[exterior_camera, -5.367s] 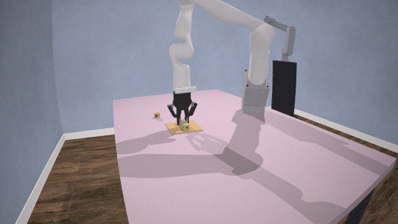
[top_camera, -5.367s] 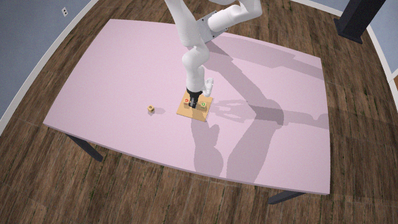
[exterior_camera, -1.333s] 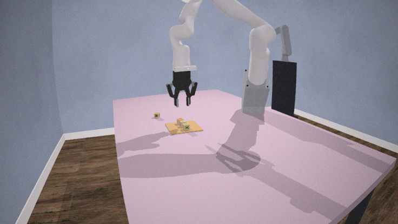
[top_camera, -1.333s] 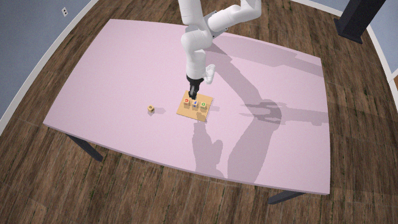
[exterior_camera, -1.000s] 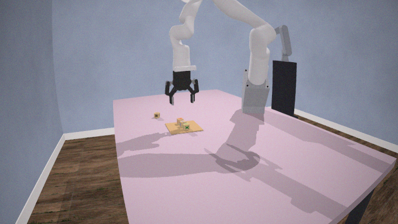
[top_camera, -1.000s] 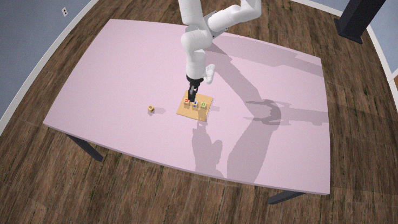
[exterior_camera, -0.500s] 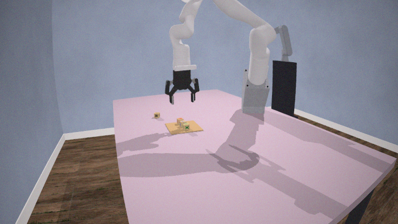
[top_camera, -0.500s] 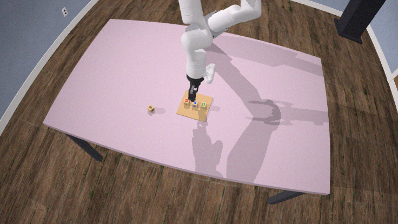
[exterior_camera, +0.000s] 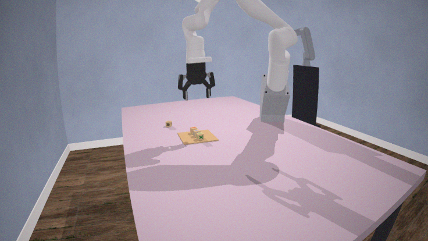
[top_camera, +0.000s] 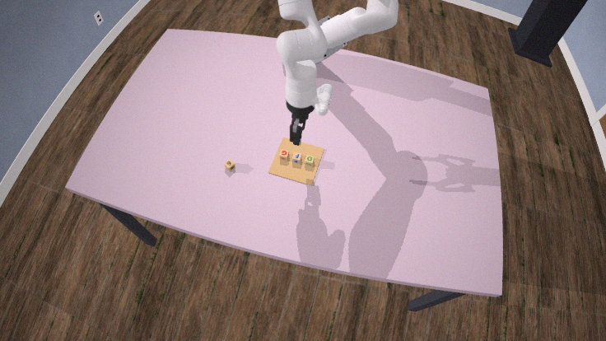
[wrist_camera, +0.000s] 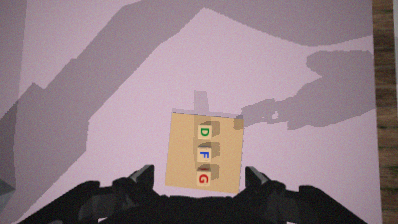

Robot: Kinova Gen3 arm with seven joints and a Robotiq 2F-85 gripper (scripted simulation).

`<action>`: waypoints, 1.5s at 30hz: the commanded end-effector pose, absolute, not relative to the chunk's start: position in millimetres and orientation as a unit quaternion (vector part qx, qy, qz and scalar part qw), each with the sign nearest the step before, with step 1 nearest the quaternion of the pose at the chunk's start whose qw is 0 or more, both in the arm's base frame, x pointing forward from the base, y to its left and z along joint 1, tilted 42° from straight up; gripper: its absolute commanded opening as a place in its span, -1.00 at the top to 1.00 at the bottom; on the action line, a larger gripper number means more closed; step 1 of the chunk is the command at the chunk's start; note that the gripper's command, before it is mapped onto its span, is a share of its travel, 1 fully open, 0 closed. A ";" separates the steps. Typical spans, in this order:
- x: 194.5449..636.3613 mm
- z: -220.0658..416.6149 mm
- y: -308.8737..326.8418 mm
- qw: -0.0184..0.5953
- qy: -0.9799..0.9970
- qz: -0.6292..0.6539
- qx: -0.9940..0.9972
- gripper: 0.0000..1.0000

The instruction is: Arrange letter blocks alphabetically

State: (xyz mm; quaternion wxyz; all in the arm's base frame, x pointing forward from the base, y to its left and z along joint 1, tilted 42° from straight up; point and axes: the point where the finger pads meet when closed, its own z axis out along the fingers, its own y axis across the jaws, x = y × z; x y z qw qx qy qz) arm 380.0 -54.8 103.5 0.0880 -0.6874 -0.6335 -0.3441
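The fingers (exterior_camera: 196,96) hang spread wide, holding nothing, above the mat (top_camera: 277,171), where blocks D (wrist_camera: 204,132), F (wrist_camera: 204,154) and G (wrist_camera: 203,178) sit in a row.
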 end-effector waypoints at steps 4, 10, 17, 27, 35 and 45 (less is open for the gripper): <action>372.6 120.7 -78.3 0.079 -0.624 -0.345 -0.696 -1.00; 370.5 124.8 -81.2 0.079 -0.624 -0.345 -0.696 -1.00; 370.4 124.9 -81.4 0.079 -0.624 -0.345 -0.696 -1.00; 370.4 124.9 -81.4 0.079 -0.624 -0.345 -0.696 -1.00; 370.4 124.9 -81.4 0.079 -0.624 -0.345 -0.696 -1.00; 370.4 124.9 -81.4 0.079 -0.624 -0.345 -0.696 -1.00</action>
